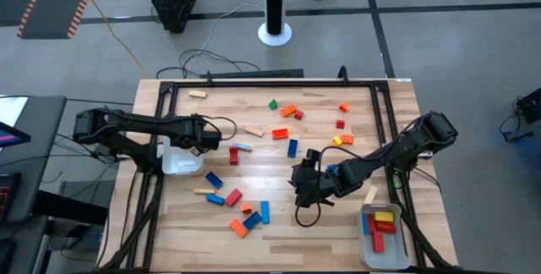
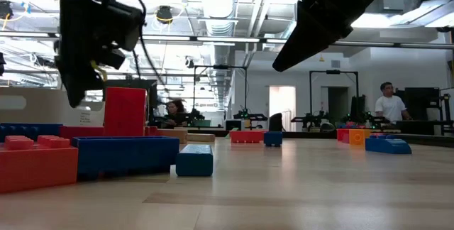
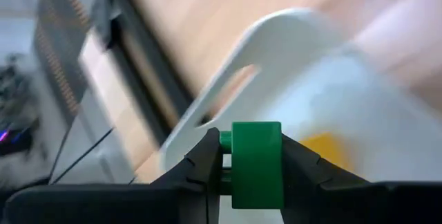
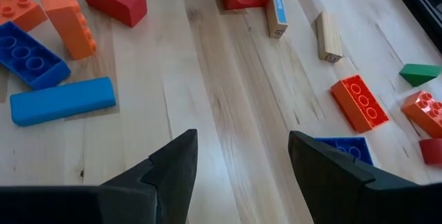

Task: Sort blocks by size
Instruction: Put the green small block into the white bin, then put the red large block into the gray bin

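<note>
Green block (image 3: 257, 163) in left claw (image 3: 252, 165), tray (image 3: 331, 79) blurred

arms (image 1: 135, 130): dark, jointed | cables: black | end effector (image 4: 238, 162): black wedge fingers

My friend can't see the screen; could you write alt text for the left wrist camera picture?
The left gripper clamps a small green block between its two dark fingers, just above a white tray holding something yellow. Behind are the wooden table and its dark frame.
</note>
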`<state>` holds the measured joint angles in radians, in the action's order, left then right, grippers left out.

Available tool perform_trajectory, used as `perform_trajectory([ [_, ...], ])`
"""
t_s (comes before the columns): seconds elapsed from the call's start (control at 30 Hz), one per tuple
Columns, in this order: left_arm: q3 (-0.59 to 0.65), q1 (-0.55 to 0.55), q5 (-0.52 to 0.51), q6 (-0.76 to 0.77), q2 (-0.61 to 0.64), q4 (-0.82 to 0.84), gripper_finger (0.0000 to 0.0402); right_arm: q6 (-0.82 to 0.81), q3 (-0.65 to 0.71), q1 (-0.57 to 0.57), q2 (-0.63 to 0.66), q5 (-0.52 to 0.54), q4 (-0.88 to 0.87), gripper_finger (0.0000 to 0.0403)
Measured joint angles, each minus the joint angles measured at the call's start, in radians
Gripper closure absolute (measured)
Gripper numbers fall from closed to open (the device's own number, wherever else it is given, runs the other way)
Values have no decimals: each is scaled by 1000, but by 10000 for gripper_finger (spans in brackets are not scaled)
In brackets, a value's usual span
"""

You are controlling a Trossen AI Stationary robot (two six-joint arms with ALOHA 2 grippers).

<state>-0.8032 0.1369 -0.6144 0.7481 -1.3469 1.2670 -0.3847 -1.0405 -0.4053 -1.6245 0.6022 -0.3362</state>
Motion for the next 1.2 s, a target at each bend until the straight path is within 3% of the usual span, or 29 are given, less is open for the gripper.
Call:
perform_trajectory([
  [0.1, 0, -23, 30, -70, -1, -83, 283, 0, 0, 0, 0, 0, 4, 148],
  [0.37, 0, -33, 64, -127, 12, -87, 222, 0, 0, -1, 0, 0, 2, 148],
  [0.63, -82, -60, 72, -253, 50, -146, 219, 0, 0, 0, 0, 0, -3, 148],
  [0.73, -100, -98, 85, -360, 51, -264, 219, 0, 0, 2, 0, 0, -3, 148],
  [0.87, -84, -141, 181, -565, 44, -499, 219, 0, 0, 2, 0, 0, -3, 148],
  [1.0, -84, -136, 263, -692, -11, -651, 219, 0, 0, 2, 0, 0, 0, 148],
  [1.2, -82, -84, 298, -763, -155, -679, 219, 0, 0, -2, 0, 0, 3, 148],
])
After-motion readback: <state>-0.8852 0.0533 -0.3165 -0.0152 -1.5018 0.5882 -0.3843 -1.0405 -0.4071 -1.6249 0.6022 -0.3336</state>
